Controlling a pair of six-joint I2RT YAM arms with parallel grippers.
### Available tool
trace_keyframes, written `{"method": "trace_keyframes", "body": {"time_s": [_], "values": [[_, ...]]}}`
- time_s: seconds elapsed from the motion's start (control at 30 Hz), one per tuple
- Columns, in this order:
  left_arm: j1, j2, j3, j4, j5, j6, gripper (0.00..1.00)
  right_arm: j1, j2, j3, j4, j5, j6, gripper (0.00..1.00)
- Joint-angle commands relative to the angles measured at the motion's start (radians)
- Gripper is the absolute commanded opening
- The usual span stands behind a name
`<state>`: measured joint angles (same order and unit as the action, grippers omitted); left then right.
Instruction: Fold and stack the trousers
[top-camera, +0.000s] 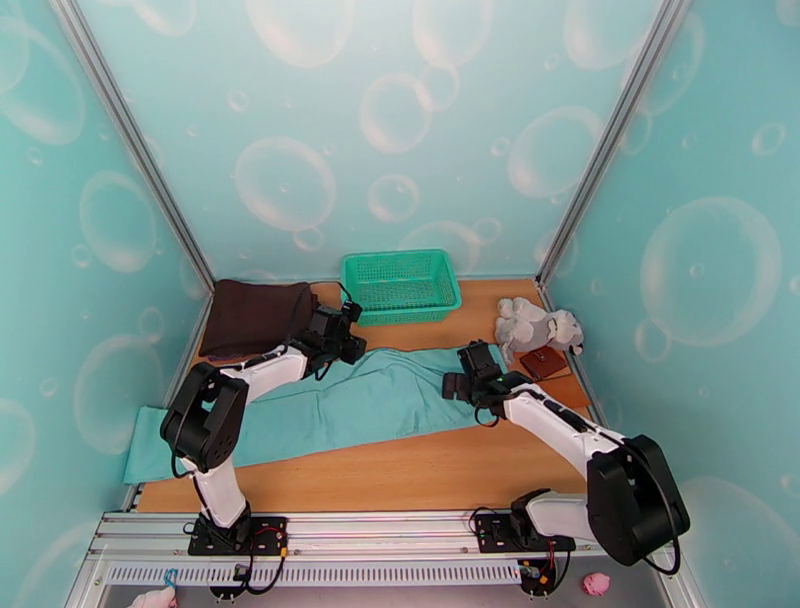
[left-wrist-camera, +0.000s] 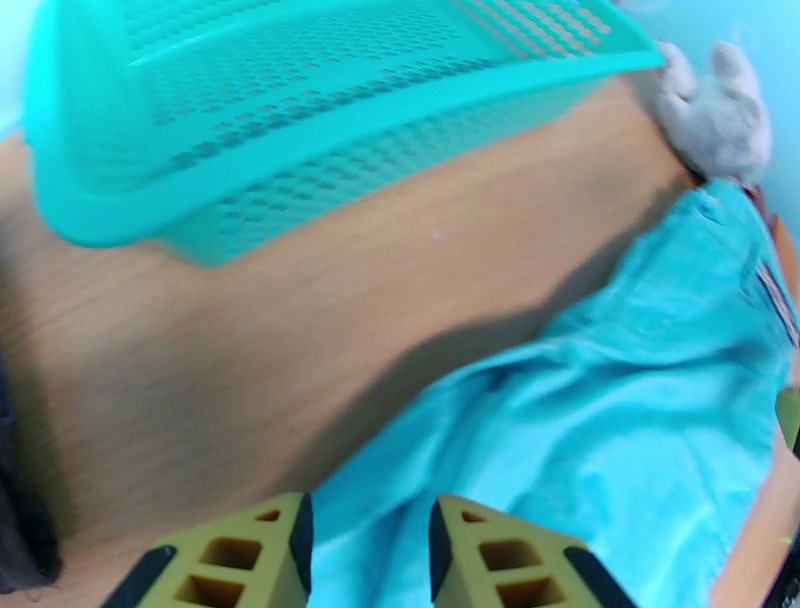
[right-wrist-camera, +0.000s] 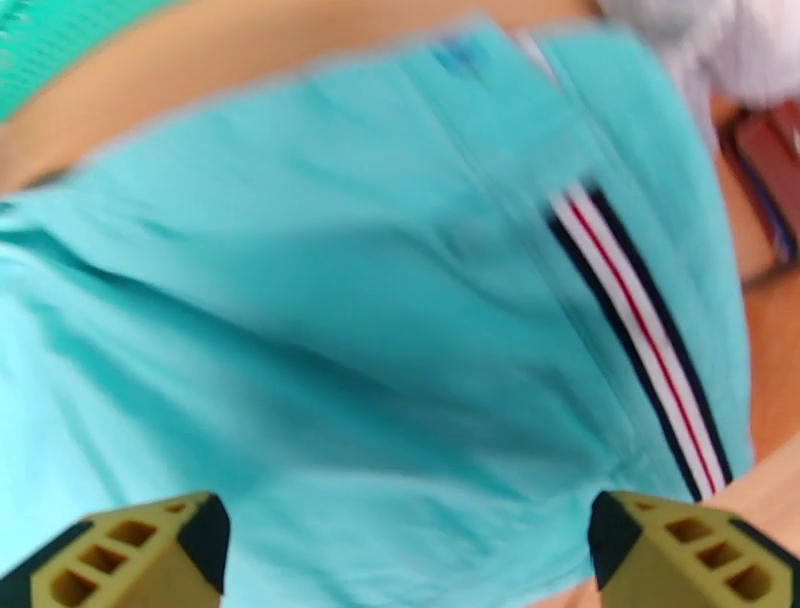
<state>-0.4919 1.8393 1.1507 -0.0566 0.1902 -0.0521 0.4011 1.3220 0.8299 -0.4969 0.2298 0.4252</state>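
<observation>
The trousers (top-camera: 370, 400) lay on the desk (top-camera: 400, 470) beneath my left end effector (left-wrist-camera: 370, 545), narrowly parted, and my right end effector (right-wrist-camera: 405, 555), wide apart.

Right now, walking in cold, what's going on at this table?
Two robot arms are working on teal trousers spread flat across the wooden table. The left arm reaches their far edge, jaws partly open over the cloth. The right arm hangs over the striped waistband, jaws wide and empty. The teal pair isn't stacked yet.
</observation>
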Motion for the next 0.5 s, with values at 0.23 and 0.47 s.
{"method": "trace_keyframes", "body": {"time_s": [0.23, 0.47], "values": [[0.002, 0.059, -0.049, -0.031, 0.145, -0.003, 0.33, 0.175, 0.101, -0.045, 0.196, -0.205, 0.077, 0.99], [-0.002, 0.107, -0.027, -0.035, 0.129, 0.000, 0.31, 0.191, 0.046, -0.185, 0.248, -0.230, 0.177, 0.99]]}}
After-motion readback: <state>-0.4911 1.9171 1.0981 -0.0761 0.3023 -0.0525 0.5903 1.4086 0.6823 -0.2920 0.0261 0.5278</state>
